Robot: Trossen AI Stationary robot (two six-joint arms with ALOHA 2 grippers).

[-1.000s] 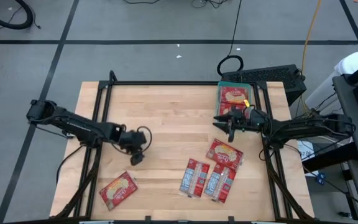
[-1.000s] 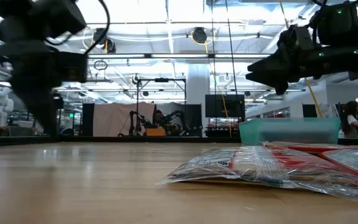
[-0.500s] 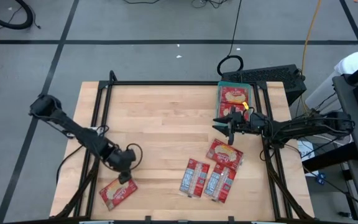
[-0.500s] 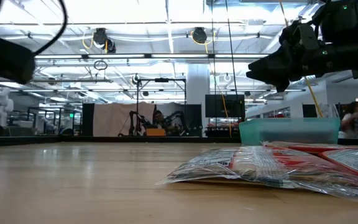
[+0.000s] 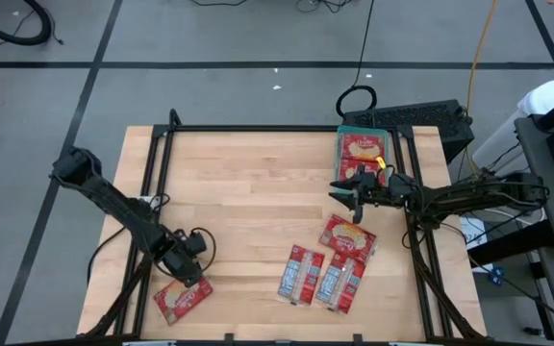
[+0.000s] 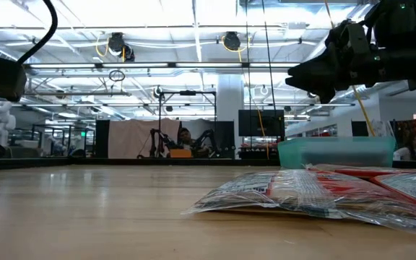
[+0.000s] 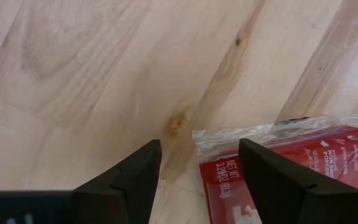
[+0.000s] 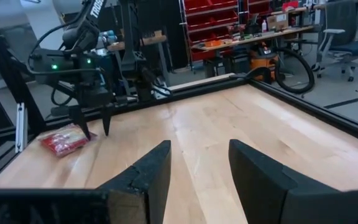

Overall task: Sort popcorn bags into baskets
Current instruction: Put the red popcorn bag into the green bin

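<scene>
From above, the left gripper hangs over the near-left part of the wooden table, right at the far edge of a lone red popcorn bag that lies flat there. Three more bags sit in a loose cluster at the near right, and the teal tray at the far-right corner already holds two bags — the right gripper hovers just on the near side of that tray, holding nothing. A black keyboard-like box lies beyond the table's far-right corner. At table height, the nearest bags spread across the right foreground with the tray behind them, and the right gripper hangs in the air above. The left wrist camera looks straight down: two dark fingers stand apart, bare wood between them, and the clear-edged corner of the red bag lies by one finger, not clamped. The right wrist camera shows its own fingers spread over bare wood, empty — across the table the left gripper points down next to the lone bag.
</scene>
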